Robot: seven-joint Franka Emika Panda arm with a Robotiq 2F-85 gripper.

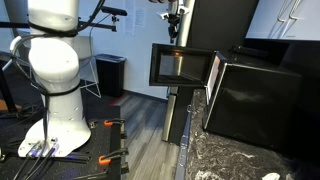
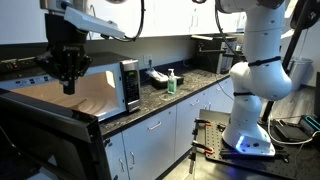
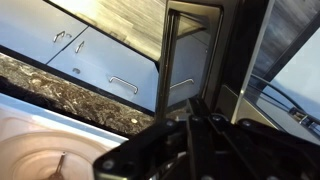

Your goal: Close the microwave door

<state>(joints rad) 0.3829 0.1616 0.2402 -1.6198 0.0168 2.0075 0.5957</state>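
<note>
Can't read a single word, brand or number anywhere. Checked the microwave door (image 2: 129,86) and the little green bottle (image 2: 171,82) on the far counter (image 2: 196,92), way too small and blurry to make out any lettering

Even indoor light, warm glare on the microwave door (image 1: 180,66), wrist view blurred up close, all frames grainy
</note>
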